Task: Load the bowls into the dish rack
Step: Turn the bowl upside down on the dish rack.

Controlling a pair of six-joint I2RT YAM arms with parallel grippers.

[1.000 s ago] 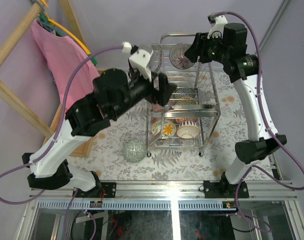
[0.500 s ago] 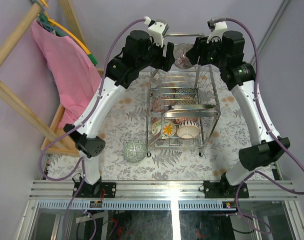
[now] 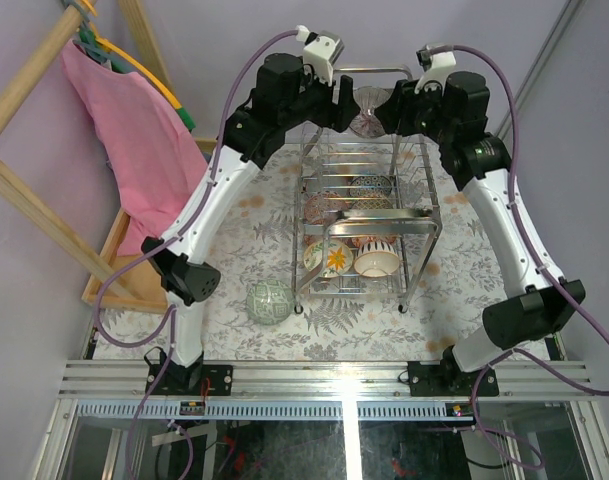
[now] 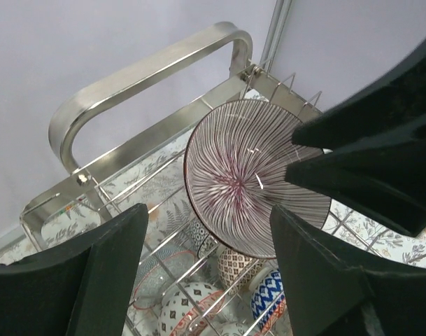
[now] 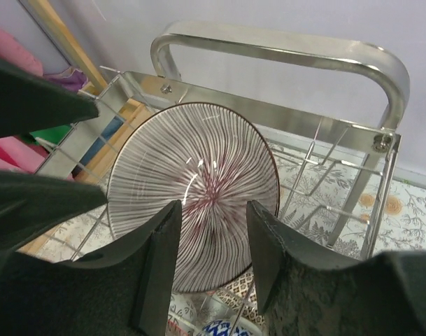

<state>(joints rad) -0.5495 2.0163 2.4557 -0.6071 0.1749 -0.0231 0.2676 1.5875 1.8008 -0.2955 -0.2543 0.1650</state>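
Observation:
A purple-and-white striped bowl (image 3: 364,110) (image 4: 240,168) (image 5: 199,175) stands tilted at the back of the top tier of the dish rack (image 3: 416,215) (image 4: 143,77) (image 5: 282,42). My left gripper (image 3: 344,100) (image 4: 207,210) hovers open at the bowl's left, with the bowl's rim between its fingers. From the right, my right gripper (image 3: 384,108) (image 5: 214,206) faces the bowl's inside, its jaws apart and gripping nothing. Several patterned bowls (image 3: 329,258) (image 4: 268,301) lie in the lower tiers. A green bowl (image 3: 270,300) sits upside down on the table, left of the rack.
A shallow wooden tray (image 3: 119,275) lies at the table's left edge. A pink cloth (image 3: 119,125) hangs on a wooden frame (image 3: 24,190) behind it. The purple wall stands close behind the rack.
My left arm has moved back from over the middle of the rack to its top back, beside the striped bowl. The right gripper's jaws have narrowed a little. The bowl has stayed put.

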